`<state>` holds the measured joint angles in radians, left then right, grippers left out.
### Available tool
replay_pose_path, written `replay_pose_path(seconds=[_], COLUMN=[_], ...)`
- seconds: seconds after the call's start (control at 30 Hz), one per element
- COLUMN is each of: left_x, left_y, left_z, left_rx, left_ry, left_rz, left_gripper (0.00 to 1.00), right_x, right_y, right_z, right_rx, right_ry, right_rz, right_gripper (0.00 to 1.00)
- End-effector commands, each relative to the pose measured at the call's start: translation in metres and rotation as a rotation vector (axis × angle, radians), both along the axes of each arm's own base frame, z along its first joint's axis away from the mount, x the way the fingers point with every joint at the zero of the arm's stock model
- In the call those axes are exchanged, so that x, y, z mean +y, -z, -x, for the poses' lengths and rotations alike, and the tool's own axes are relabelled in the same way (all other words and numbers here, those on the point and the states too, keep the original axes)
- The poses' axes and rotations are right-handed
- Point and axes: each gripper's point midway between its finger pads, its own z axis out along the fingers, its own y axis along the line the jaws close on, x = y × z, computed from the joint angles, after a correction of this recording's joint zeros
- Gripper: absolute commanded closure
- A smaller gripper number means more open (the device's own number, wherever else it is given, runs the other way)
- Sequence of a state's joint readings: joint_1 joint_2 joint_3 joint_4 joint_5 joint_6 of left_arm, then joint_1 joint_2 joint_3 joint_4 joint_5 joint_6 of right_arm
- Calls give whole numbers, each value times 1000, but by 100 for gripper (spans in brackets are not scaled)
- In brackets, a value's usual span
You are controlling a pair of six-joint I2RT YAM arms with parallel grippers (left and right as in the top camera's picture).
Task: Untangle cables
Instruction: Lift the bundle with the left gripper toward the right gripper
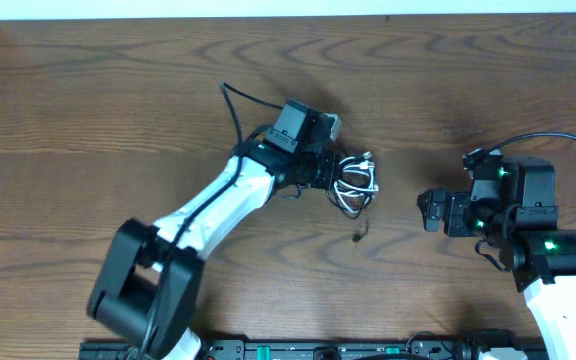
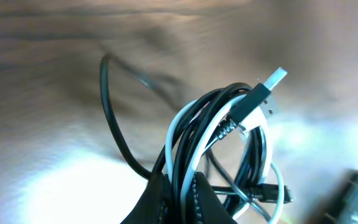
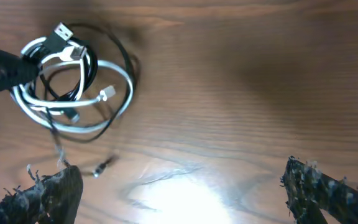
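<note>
Overhead, the left gripper (image 1: 332,180) holds its jaws clenched on the coiled cables (image 1: 356,186), the black cord (image 2: 114,130) and white cord (image 2: 178,134) looped together near mid-surface (image 1: 118,90); the bundle is pinned, so I judge the separating step is in hand. Next calls for the right gripper (image 1: 428,210), jaws released and well apart, to take a free plug (image 2: 277,79) and draw it out. Bare wood lies all round, edges well off

No readable text or labels, though views are blurry.
</note>
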<state>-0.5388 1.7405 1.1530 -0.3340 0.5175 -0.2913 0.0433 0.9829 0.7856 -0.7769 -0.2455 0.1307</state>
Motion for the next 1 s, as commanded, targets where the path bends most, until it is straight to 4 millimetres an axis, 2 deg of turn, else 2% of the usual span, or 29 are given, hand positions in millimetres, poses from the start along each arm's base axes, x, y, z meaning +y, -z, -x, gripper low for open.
replay_pose_path(seconds=[0.0, 0.33, 0.53, 0.7, 0.77, 0.8, 0.9, 0.97], left_x=[-20, -39, -53, -61, -66, -68, -69, -68], left_y=[-31, -55, -55, -46, -46, -47, -49, -50], left_z=[26, 57, 74, 81, 87, 89, 88, 86], left_rx=[62, 161, 167, 139, 140, 136, 127, 122], left_ry=[116, 253, 303, 309, 328, 336, 337, 335], left_rz=[162, 329, 322, 264, 262, 265, 270, 273], left_gripper=[93, 93, 92, 93, 93, 92, 93, 93], right_x=[11, 15, 28, 36, 36, 36, 36, 36], right_y=[-10, -2, 10, 20, 27, 31, 38, 41], right_z=[-1, -3, -5, -6, -7, -6, -6, -6], right_rx=[-15, 24, 84, 131, 160, 178, 206, 221], right_ry=[-31, -41, -83, -106, -103, -101, -98, -96], right_rz=[-65, -84, -153, -197, -197, -197, -197, -196], right_gripper=[1, 4, 8, 11, 21, 32, 53, 61])
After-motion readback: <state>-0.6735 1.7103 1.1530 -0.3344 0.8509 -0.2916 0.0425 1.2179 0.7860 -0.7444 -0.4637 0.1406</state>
